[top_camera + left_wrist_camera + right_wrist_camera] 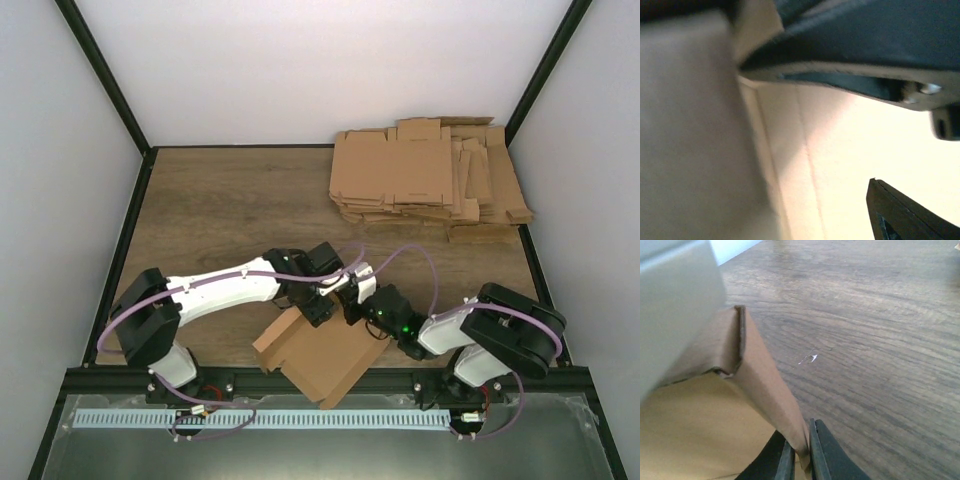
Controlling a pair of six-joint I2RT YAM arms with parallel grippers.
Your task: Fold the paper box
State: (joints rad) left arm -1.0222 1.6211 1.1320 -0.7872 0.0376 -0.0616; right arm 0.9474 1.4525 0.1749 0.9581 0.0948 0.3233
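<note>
"Wood-grain table point(220, 200), white walls round it. Where is the paper box point(325, 365) sitting?"

"Well apart from the pile of blanks point(430, 180), on the pile's near-left side, down by the arm bases. It lies skewed, and as far as I can judge from above, one corner pokes out past the table's near edge."

"And your claws?"

"Both meet at the box edge that faces the pile. My right gripper point(800, 452) is clenched on a side wall of the box. In its wrist view the two fingers pinch the thin cardboard edge, and the wall rises from them at a tilt, with a short tab bent over at its top. I hold it there so that the wall stands off the base panel — let go and I judge it would flop flat."

"The left?"

"My left gripper point(810, 125) is released. Its wrist view is close and blurred, but the fingers stand apart with nothing between them, only the pale inner panel and a crease line behind. I read it as hovering over the inside of the box, placed to press or take a neighbouring flap while the right pins its wall."

"How far along?"

"Partway, I'd say — one side raised, nothing closed over. The risk is the box sliding, since only one claw grips it."
</note>
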